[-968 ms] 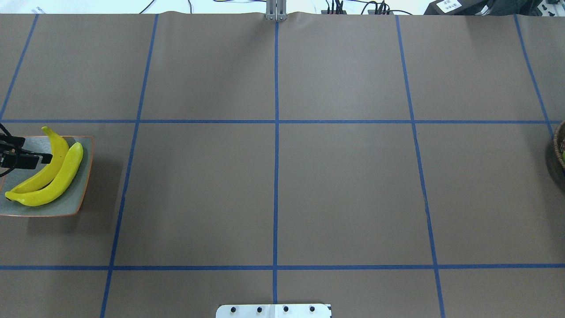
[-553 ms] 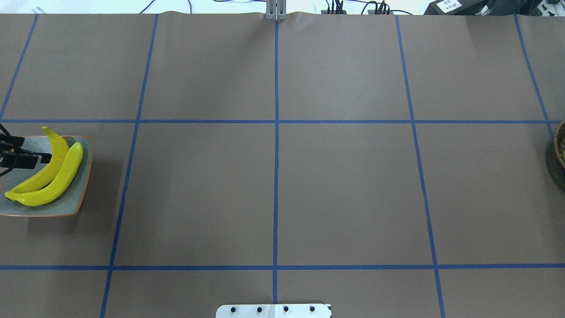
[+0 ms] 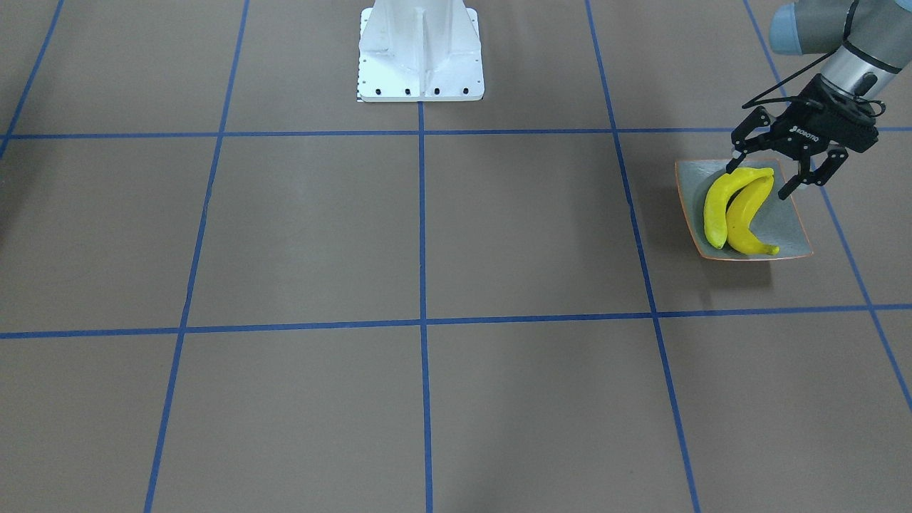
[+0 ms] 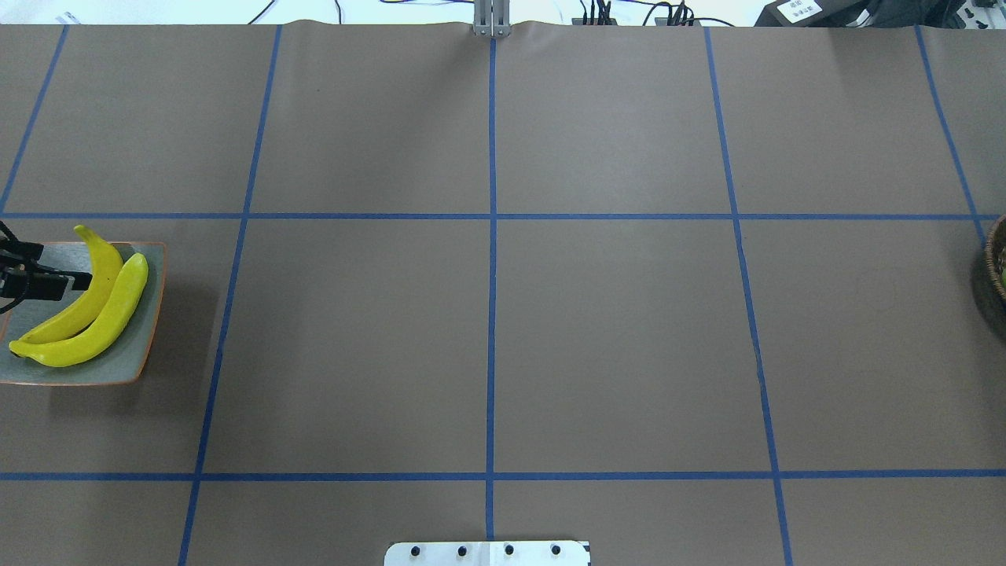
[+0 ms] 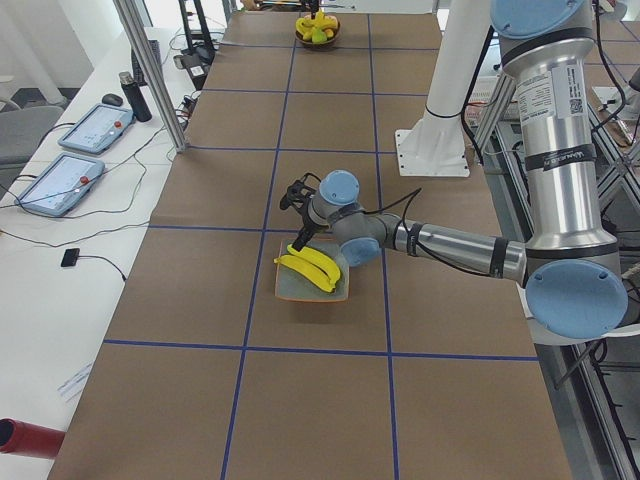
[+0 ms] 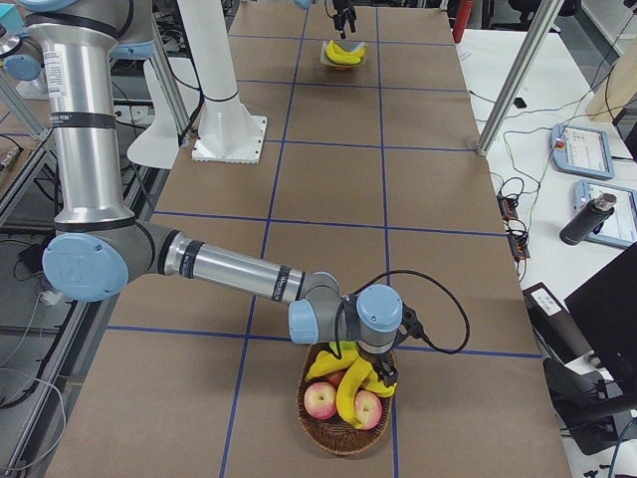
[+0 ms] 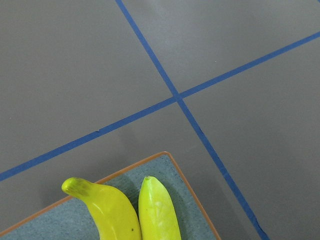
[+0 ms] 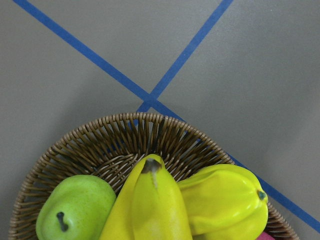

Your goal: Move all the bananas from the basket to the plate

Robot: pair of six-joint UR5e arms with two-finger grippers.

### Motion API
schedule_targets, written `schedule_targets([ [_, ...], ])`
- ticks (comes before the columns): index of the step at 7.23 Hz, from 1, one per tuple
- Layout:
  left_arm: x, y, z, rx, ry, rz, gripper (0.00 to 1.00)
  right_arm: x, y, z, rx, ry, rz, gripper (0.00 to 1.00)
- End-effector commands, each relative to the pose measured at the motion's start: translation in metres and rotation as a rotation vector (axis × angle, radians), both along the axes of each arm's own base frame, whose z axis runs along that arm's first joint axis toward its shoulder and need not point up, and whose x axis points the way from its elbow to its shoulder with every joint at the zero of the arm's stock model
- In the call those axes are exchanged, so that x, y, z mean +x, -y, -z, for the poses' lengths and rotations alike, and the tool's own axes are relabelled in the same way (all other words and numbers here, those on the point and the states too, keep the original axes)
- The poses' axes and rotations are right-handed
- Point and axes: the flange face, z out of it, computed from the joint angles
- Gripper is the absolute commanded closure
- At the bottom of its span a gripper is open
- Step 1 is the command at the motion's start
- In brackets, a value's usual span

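Note:
Two yellow bananas lie side by side on the square grey-green plate at the table's left end. My left gripper hangs open just above their near ends and holds nothing. In the wicker basket at the far right end lie more bananas. My right gripper is down among the fruit there. It is still open.
A green pear and two red apples share the basket with the bananas. The robot's white base stands at mid-table. Blue tape lines grid the brown table cover. Tablets and cables lie on the side desk.
The left gripper has held still over the bananas on the plate. The bananas and the plate have stayed put.

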Motion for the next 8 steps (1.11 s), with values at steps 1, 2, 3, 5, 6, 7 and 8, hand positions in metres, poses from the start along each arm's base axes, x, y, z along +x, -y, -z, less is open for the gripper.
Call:
schedule_targets([
  [1, 0.000, 0.000, 0.000, 0.001, -0.001, 0.000, 0.00, -0.018, 0.000, 0.000, -0.020, 0.010, -0.045, 0.08],
  [2, 0.001, 0.001, 0.001, 0.003, -0.002, 0.000, 0.00, -0.018, -0.007, -0.006, -0.025, 0.009, -0.044, 0.10],
  [3, 0.001, 0.001, 0.002, 0.004, -0.002, 0.000, 0.00, -0.016, -0.019, -0.015, -0.016, 0.003, -0.046, 0.15],
  [5, 0.002, 0.002, 0.001, 0.004, -0.001, -0.001, 0.00, -0.015, -0.027, -0.022, -0.029, -0.001, -0.047, 0.32],
  [6, 0.002, 0.002, 0.001, 0.006, -0.001, -0.001, 0.00, -0.015, -0.026, -0.021, -0.028, -0.001, -0.047, 0.46],
  [7, 0.002, 0.002, 0.001, 0.006, -0.001, -0.001, 0.00, -0.016, -0.025, -0.017, -0.020, 0.001, -0.047, 0.67],
  [8, 0.002, 0.002, 0.001, 0.006, -0.001, -0.001, 0.00, -0.016, -0.021, -0.008, -0.003, 0.008, -0.045, 0.87],
])
